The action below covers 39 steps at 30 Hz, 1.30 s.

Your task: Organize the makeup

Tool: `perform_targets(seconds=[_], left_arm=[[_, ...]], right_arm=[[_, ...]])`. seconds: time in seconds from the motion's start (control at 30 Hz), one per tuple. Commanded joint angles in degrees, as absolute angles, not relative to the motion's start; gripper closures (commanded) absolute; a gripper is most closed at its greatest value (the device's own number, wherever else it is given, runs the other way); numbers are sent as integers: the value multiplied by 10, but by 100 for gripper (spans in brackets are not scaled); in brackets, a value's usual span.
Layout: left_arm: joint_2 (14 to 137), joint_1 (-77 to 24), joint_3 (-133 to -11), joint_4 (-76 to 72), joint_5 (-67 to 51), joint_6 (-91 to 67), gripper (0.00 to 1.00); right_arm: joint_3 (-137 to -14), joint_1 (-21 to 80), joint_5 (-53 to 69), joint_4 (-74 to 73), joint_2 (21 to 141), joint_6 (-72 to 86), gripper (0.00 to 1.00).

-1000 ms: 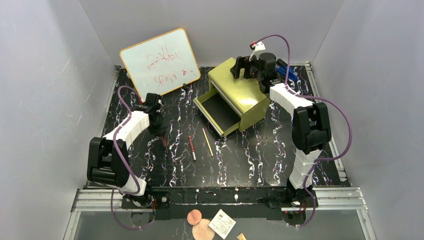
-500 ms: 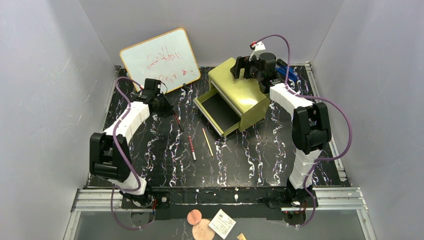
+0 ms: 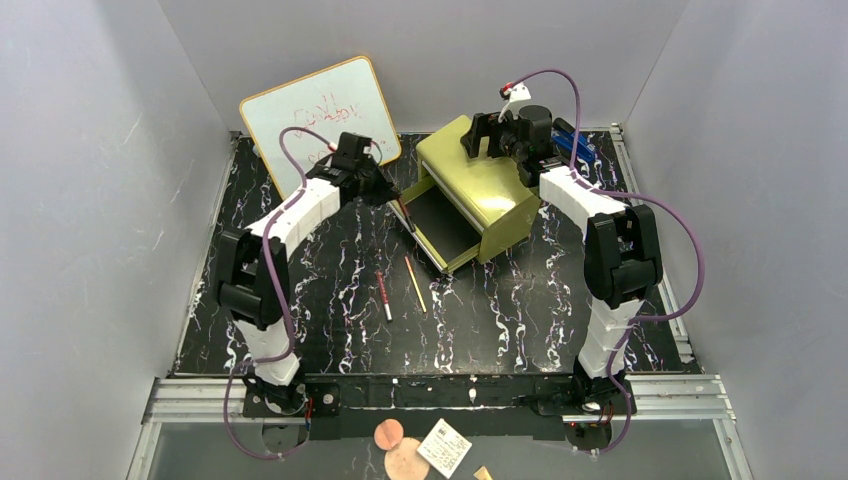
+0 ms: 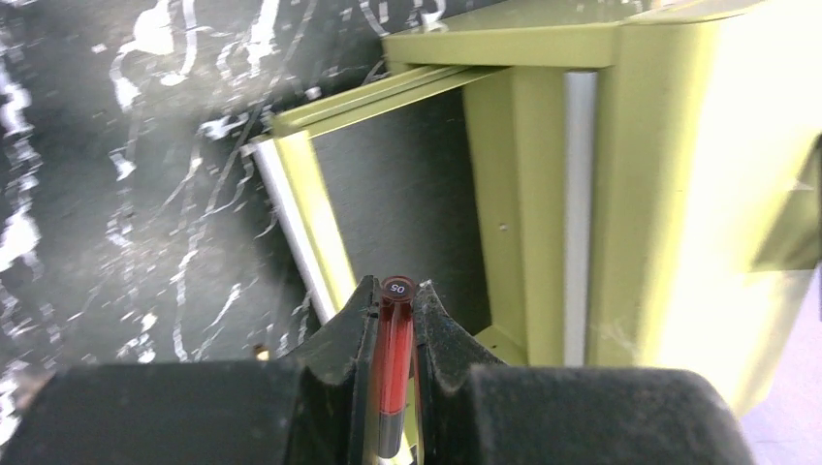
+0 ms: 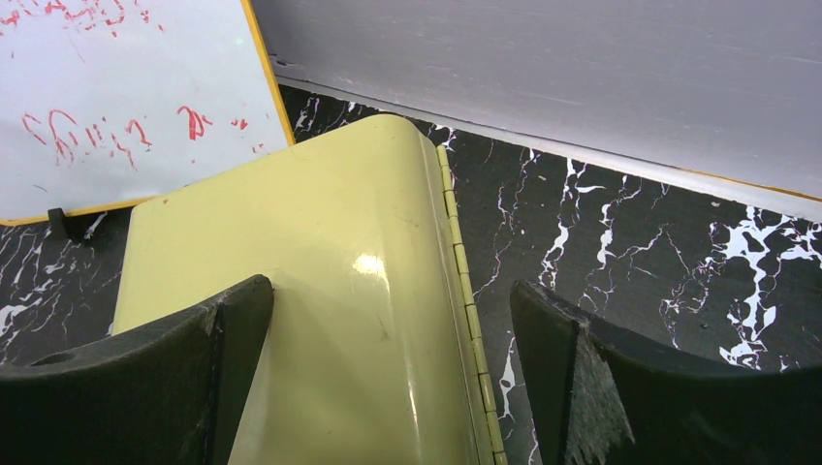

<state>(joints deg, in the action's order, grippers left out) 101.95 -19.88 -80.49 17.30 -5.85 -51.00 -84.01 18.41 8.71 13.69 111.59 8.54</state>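
**Makeup sort, mid-task:** The left arm stretches fwd and rightward across the desk (image 3: 520, 300), elbow lifted. The L end effector (image 3: 392, 195) is clenched on a dark-red pencil (image 3: 405, 215) at the front-left corner of the open drawer (image 3: 440, 225). The right arm reaches over the back of the olive-yellow chest (image 3: 485, 185). The R end effector (image 3: 482, 135) is released, fingers wide apart w/ the chest's glossy hinged top between them. Whether they touch it can't be told.

In the left wrist view the dark-red pencil lies lengthwise btwn the two black fingers (image 4: 349, 329), its long axis in line w/ them. Its round end, marked "05", pokes just past the tips toward the drawer's dark inside. From above it slants upper left to lower right, lower end at the drawer's rim, clear of the desk.

Two more pencils lie on the desk in front of the drawer, side by side but apart: a red pencil (image 3: 384, 296) and a tan pencil (image 3: 415, 284). Both run roughly near-to-far, slightly tilted.

The desk is black marble-look w/ white veins. A whiteboard (image 3: 320, 125) w/ red scrawl leans at back left, and pale grey walls (image 3: 90, 200) close in three sides.
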Motion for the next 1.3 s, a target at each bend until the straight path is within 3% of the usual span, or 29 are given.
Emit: perform_targets(seconds=[0.0,0.77,1.27], left_arm=[[1045,-218,-854,157,-43,-538,100],[1130,-319,-839,78,67,-652,100],[1107,-358,-751,75,75,-671,100]], right_arm=[[-767,195,80,-144,1204,55,1],[-759,196,80,-136,1211,54,1],[-761,195,83,-135,1214,56,1]])
